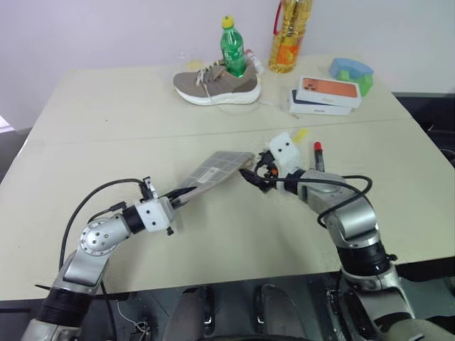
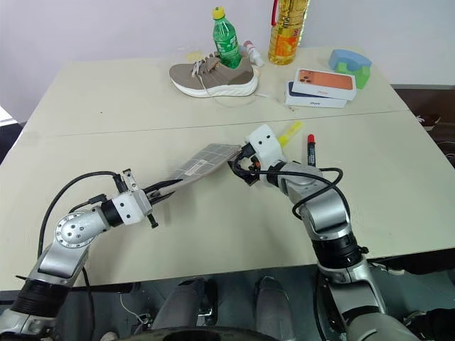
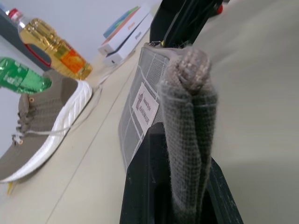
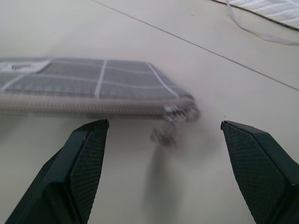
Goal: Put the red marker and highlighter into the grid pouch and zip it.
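- Left arm enters from the lower left of the head view, elbow bent, forearm reaching up and right toward frame centre; wrist roughly level.
- Left gripper (image 1: 178,197) pressed tight on the near end of the grid pouch (image 1: 217,170); in the left wrist view the black fingers (image 3: 145,186) clamp the bunched grey fabric end (image 3: 189,135) between them.
- Pouch held lifted and slanting, running from the left gripper up and right to the centre of the frame; white label (image 3: 145,106) faces up.
- Right arm comes up from the lower right, elbow high, forearm angled up and left, wrist tipped slightly downward.
- Right gripper (image 2: 243,169) sits just beside the far end of the pouch, fingers spread wide. In the right wrist view both fingertips (image 4: 91,140) stand well apart with the zipper end and pull (image 4: 169,125) between and beyond them, not touched.
- Red marker (image 2: 310,150) lies on the table (image 1: 106,234), right of centre, just beyond the right wrist.
- Highlighter (image 2: 291,132) lies near the marker, to its left, partly hidden by the white wrist housing.
- Upper frame: shoe (image 1: 217,85), green bottle (image 1: 232,50), oil bottle (image 1: 288,35), phone boxes (image 1: 325,96), blue-green object (image 1: 352,72).
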Tool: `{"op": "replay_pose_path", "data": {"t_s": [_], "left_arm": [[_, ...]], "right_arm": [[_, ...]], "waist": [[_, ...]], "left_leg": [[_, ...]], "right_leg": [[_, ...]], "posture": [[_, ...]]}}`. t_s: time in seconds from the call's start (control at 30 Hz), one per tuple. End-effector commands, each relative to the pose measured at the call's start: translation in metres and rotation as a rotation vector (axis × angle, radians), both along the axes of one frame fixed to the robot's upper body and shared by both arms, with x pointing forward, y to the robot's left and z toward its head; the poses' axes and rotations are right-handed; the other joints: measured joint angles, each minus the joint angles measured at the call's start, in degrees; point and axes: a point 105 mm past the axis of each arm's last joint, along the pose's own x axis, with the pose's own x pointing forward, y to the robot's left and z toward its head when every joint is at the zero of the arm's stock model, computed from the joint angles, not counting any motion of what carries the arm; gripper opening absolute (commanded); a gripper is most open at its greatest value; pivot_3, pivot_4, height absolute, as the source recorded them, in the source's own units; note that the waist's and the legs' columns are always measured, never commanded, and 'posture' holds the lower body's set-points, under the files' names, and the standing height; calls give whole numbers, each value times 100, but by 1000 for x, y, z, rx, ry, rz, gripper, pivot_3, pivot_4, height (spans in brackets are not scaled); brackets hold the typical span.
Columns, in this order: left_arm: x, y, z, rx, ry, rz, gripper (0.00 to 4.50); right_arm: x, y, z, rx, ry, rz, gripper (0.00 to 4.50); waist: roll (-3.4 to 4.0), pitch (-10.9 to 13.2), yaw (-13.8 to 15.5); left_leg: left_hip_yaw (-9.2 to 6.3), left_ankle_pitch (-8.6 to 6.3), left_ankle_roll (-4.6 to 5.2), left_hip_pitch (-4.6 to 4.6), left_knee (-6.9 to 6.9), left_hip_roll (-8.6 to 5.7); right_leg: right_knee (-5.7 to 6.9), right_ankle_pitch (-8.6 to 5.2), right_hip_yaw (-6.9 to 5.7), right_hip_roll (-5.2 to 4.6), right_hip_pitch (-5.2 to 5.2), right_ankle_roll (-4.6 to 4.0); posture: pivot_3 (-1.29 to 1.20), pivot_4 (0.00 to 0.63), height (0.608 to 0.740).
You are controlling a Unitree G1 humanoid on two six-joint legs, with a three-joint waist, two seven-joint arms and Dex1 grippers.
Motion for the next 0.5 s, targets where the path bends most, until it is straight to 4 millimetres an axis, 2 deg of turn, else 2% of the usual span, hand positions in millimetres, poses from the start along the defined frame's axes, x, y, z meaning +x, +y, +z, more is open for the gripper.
{"op": "replay_pose_path", "data": {"t_s": [0.03,0.23,0.4,0.5], "left_arm": [[-2,-3,6,-13,-30,-27,0],[-2,-2,6,-12,-33,-19,0],[4,-3,-1,0,-17,10,0],[7,-13,-7,-1,0,7,0]], "right_arm": [[3,-1,15,41,-42,-20,3082],[0,3,14,42,-30,-9,52],[-3,5,14,-76,-65,11,52],[-9,8,13,-184,-100,71,52]], "waist": [[0,0,0],[0,0,-4],[0,0,-2],[-1,0,5]], "left_leg": [[0,0,0,0,0,0],[0,0,0,0,0,0],[0,0,0,0,0,-1],[0,0,1,0,2,-3]], "right_leg": [[0,0,0,0,0,0],[0,0,0,1,0,0],[1,0,0,2,0,1],[1,0,0,2,1,1]], "posture": [[0,150,740],[0,150,740],[0,150,740],[0,150,740]]}}
